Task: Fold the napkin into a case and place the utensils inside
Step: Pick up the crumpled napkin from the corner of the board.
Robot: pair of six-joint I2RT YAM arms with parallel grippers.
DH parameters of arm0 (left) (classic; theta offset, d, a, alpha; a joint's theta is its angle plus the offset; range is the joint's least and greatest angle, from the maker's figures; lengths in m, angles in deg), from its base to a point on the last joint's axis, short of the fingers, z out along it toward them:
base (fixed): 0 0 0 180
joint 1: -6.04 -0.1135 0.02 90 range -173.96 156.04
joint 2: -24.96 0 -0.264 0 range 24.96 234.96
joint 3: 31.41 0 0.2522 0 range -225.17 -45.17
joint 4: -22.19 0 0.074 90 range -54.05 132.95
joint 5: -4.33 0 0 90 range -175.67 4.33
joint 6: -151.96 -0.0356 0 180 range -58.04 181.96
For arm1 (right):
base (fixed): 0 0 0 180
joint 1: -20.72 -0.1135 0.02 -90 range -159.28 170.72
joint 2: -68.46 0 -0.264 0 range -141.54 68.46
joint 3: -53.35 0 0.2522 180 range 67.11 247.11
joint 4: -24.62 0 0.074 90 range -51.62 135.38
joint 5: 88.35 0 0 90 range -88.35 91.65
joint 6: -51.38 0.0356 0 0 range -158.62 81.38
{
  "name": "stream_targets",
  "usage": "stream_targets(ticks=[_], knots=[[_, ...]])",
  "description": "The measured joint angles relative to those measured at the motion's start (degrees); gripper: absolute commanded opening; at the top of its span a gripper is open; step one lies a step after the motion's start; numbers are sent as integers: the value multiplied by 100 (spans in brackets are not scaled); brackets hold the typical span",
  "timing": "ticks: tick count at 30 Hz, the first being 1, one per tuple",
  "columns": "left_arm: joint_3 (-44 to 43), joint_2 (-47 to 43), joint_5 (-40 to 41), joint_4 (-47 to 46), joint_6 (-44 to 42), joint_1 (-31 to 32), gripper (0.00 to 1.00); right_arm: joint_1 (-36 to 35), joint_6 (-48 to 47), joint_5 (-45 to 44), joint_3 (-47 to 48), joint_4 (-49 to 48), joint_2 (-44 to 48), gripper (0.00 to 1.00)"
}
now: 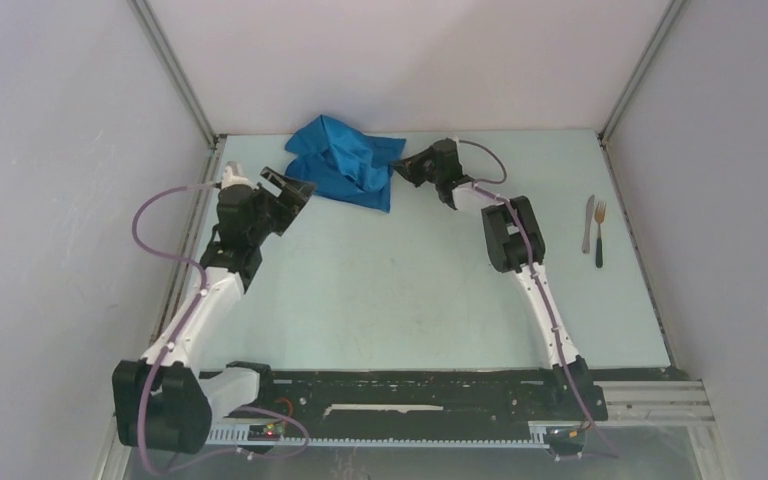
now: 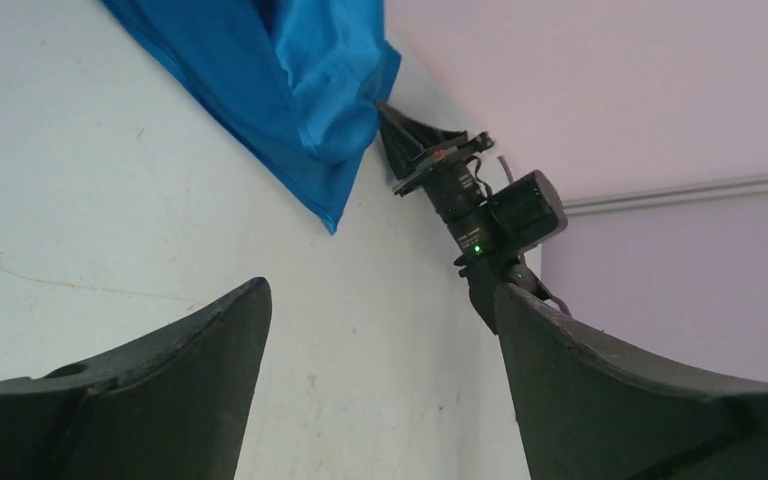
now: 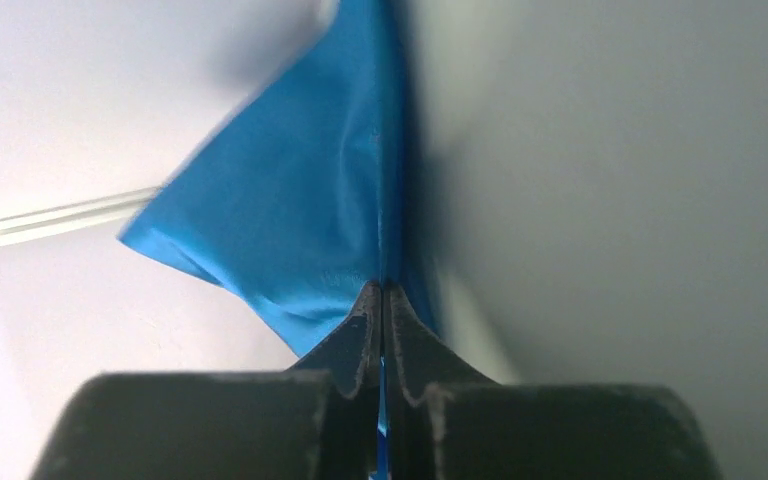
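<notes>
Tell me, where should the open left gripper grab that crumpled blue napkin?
Probably the napkin at its left corner, opposite the corner the right gripper pinches. The cloth lies bunched at the far edge of the table, so the left gripper should come in low from the left.

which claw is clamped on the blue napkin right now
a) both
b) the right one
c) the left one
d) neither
B: the right claw is pinched shut on a fold of the napkin, while the left claw is spread open beside the cloth with nothing between its fingers.
</notes>
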Motion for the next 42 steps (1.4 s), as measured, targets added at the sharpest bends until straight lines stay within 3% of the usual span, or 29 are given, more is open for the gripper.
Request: stream_targets(ticks=[4,9,15,20,28,34,36,42], knots=[[17,-304,11,350,-326,24,87,101,-31,334,-2284,-437,1200,0],[-131,107,243,1196,-807,435,77,417,-490,811,-5604,-339,3738,0],[-275,413,614,1707,-1152,1567,52,997,-1609,1165,-7748,275,6704,0],[-1058,1346,953,2011,-1349,2079,55,1139,-2264,1202,-9241,968,8258,0],[-2404,3397,1797,2455,-1773,2706,80,1397,-2789,990,-9779,1661,9248,0],[-3344,4172,2223,2671,-2588,2691,75,1878,-3088,1189,-9779,1665,9084,0],[-3696,4406,2249,2653,-2977,2677,67,1952,-3152,1300,-9779,1655,8992,0],[-4293,4977,1674,2717,-3729,2592,61,2131,-3272,1652,-9779,1491,8865,0]])
